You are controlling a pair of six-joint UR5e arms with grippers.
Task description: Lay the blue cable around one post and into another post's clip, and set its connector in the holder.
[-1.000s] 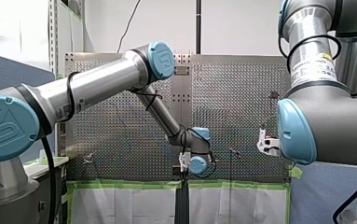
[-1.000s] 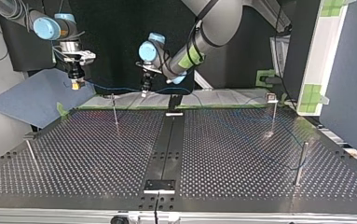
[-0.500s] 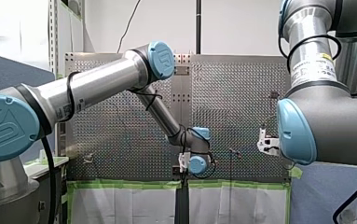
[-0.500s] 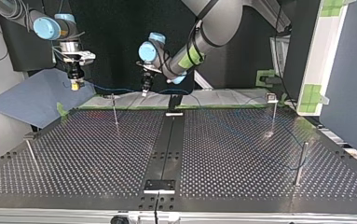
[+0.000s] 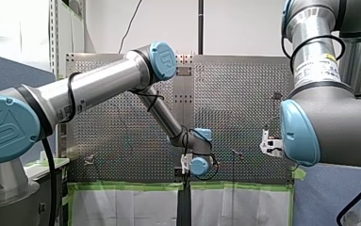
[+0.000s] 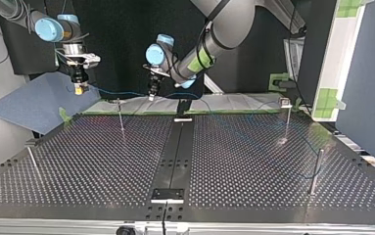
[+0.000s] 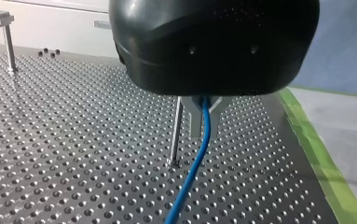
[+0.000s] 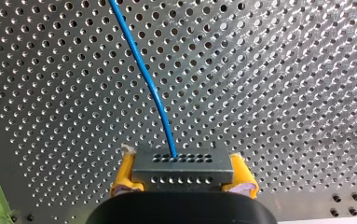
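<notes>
My left gripper (image 7: 205, 122) pinches the thin blue cable (image 7: 192, 172) tight, just beside the thin silver metal post (image 7: 176, 130). On that post's other side, my right gripper (image 8: 182, 176) squeezes the grey metal connector block (image 8: 181, 167) between yellow pads (image 8: 126, 173).

My left arm (image 5: 98, 87) comes in from the left and reaches across the perforated desk (image 5: 244, 94) to its middle. Its wrist (image 5: 198, 150) bends down close to the near edge, above a black strip (image 5: 184, 202). My right arm (image 5: 329, 127) fills the right side and hides the desk's right edge, with a white bracket (image 5: 266, 141) just beside its blue joint cap (image 5: 298, 132). Green tape (image 5: 121, 187) lines the near edge. A thin post (image 5: 233, 165) stands by that edge, between wrist and bracket.
</notes>
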